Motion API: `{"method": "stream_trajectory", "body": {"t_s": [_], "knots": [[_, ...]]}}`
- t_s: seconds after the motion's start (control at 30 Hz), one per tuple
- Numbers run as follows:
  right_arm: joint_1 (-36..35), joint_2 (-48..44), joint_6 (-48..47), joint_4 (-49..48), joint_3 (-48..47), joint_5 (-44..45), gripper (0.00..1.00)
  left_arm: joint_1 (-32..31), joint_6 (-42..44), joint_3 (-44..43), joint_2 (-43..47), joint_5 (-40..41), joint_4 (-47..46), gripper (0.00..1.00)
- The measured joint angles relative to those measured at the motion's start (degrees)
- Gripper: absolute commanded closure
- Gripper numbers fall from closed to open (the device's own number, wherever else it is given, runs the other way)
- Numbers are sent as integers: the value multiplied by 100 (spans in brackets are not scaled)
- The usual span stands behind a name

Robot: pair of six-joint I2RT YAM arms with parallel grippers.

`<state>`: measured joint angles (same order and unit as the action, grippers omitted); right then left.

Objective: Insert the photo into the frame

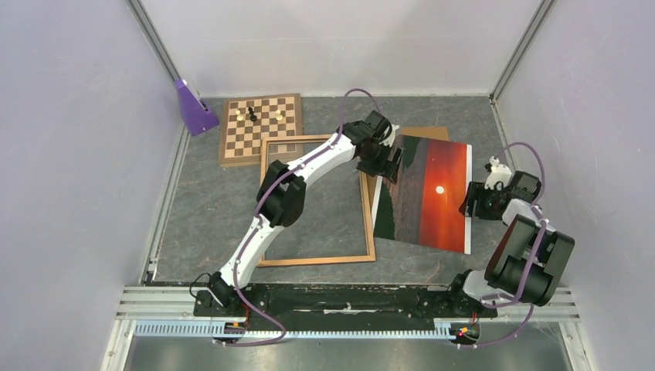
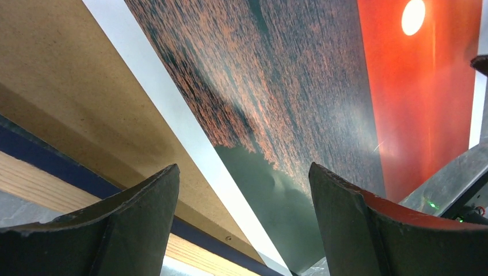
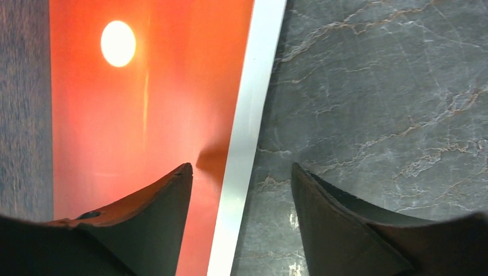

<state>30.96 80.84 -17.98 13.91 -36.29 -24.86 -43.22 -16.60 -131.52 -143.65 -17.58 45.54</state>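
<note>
Near right: right gripper (image 3: 240,168), jaws apart, astride the white edge strip of the photo (image 1: 423,193). Lies picture-up on table (image 1: 208,216), just right of the frame (image 1: 317,259). Farther: left gripper (image 2: 243,168), jaws apart, above photo's dark-sea side. Beyond: brown board (image 1: 423,133).

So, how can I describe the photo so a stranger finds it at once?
Find the big wooden frame lying mid-table. Beside its right rail lies the photo. Only it shows a red-orange sunset with a small white sun; the backing board under its far end is plain brown.
</note>
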Motion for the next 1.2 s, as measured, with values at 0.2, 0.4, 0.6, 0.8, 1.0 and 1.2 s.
{"method": "stream_trajectory", "body": {"t_s": [0.2, 0.4, 0.6, 0.8, 1.0, 1.2], "knots": [[-208, -769, -1010, 452, 144, -199, 20, -44, 2, 31, -20, 24, 68, 13], [-688, -1620, -2236, 901, 142, -382, 20, -52, -11, 74, -22, -70, 85, 17], [-1421, -2210, -3429, 1333, 304, -238, 20, -52, -149, 155, -74, -317, 52, 18], [-1934, -3123, -4144, 1606, 616, -24, 20, -7, -208, 166, -94, -592, 4, 17], [-2441, -4041, -4645, 1829, 1064, 205, 20, 44, -205, 201, -96, -857, -46, 14], [-2839, -5047, -4979, 2044, 1657, 490, 20, 59, -201, 258, -96, -1021, -107, 13]]}}
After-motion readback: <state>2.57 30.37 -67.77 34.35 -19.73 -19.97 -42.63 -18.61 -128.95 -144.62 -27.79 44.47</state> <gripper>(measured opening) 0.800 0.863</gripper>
